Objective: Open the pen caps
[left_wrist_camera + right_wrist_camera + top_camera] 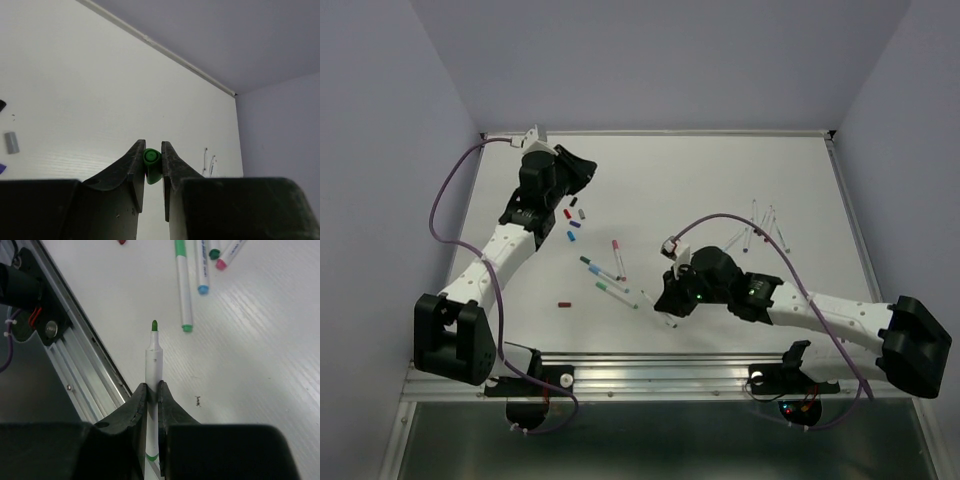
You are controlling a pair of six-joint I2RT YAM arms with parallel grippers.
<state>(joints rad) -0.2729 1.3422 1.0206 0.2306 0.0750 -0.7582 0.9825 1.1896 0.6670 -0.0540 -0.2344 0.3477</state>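
Grip status first: left gripper [152, 147] is clamped on green cap [151, 167], pinched btwn both fingers just behind the tips. Right gripper [153, 386] is clamped on green pen [154, 357], barrel squeezed at the fingertips w/ bare nib out front. So this cap is already off its pen, & the two are well apart across the table [720, 180].

Handling, as a judgement: caps look like tiny hard plastic tubes, v. light, stiff, smooth & round. Prob. slippery & quick to roll or twist out of a pinch. Best hold is across the round side, approx mid-length, pads flat on it, as the left gripper has it. Pen barrel is thin, stiff, light; hold it close to the cap end so a pull doesn't lever it sideways.

Direction: green cap's long axis runs roughly along the left fingers, one round end facing back toward the wrist camera. Can't tell if that's the mouth or the closed end. Green pen's long axis lies in line w/ the right fingers, nib pointing straight ahead of them, rear of barrel running back under the palm.

Ahead of the right gripper, beyond the nib & slightly to its right, more pens [184, 295] lie flat, roughly parallel to the held one. Well off to the left of the left fingers a grey cap [11, 142] sits loose on the table.
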